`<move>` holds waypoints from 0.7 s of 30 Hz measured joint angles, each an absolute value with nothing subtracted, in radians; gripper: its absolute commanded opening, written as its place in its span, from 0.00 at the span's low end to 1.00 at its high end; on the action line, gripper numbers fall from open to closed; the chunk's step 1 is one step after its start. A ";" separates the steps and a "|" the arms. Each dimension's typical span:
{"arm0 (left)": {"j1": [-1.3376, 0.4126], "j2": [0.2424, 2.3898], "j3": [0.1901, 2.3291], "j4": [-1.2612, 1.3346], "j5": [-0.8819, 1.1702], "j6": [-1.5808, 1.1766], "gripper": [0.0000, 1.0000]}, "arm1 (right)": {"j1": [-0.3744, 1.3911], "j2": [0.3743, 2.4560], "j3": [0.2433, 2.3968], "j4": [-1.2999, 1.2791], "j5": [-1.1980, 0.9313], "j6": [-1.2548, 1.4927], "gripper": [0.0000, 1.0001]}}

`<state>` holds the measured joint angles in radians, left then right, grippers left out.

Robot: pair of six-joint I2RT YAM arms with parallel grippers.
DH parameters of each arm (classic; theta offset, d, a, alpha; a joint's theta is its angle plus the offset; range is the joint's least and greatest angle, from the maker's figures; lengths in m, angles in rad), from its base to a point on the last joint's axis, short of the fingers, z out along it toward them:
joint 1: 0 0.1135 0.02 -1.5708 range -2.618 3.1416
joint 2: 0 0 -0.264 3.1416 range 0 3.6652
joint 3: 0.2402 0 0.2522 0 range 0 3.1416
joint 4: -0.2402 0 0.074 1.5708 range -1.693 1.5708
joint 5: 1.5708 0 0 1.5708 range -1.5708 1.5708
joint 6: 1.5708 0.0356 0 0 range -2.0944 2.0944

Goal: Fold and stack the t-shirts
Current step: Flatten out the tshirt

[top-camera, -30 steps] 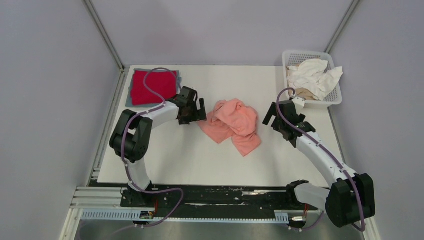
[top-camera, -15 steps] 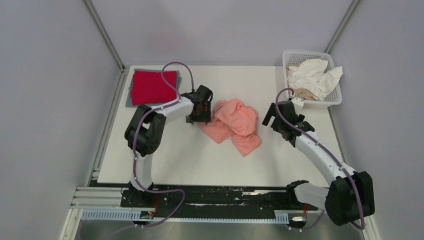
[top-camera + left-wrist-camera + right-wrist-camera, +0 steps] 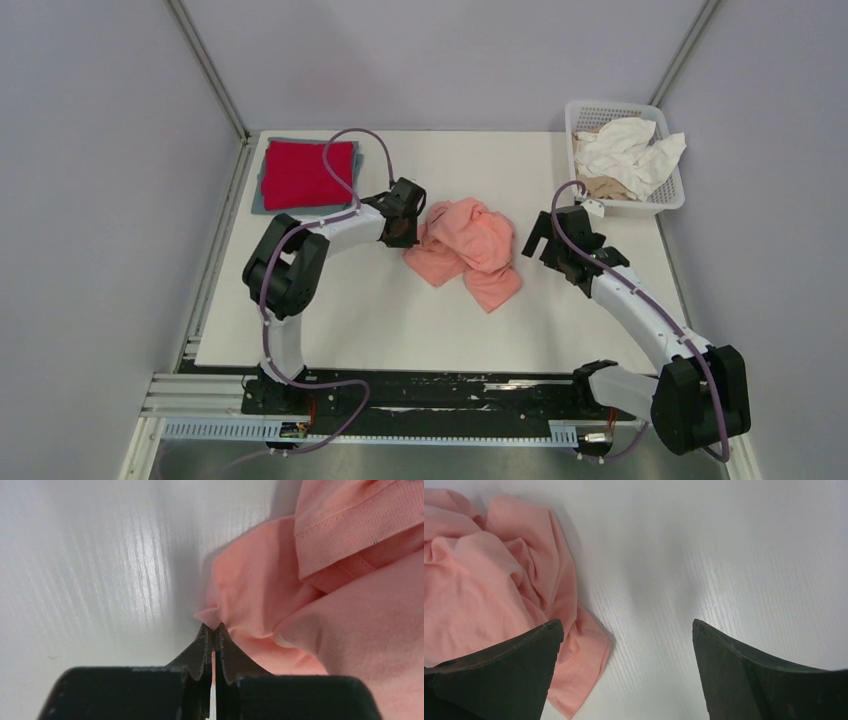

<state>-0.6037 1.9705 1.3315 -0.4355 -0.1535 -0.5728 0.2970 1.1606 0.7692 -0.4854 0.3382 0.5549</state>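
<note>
Fingers (image 3: 200, 652) of your left gripper (image 3: 214, 629) are pressed together, pinching the left edge of the salmon-pink t-shirt (image 3: 465, 250), which lies crumpled mid-table. Your right gripper (image 3: 625, 625) is spread wide beside its right edge, with bare table (image 3: 400, 320) on the near side. The red t-shirt (image 3: 308, 172) lies folded far-left. The basket (image 3: 628, 208) of white shirts (image 3: 625, 150) is far-right, well apart.

Bright, even light, with glare streaking the table (image 3: 125, 555) and soft shadows.
</note>
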 measured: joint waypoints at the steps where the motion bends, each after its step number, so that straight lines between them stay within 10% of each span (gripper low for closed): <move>1: -0.604 1.956 1.307 -0.410 -0.154 -0.573 0.00 | 0.297 1.154 0.757 -0.485 0.321 0.555 0.98; 21: -0.621 1.806 1.074 -0.245 -0.114 -0.581 0.00 | 0.337 1.387 0.688 -0.444 0.010 0.580 0.49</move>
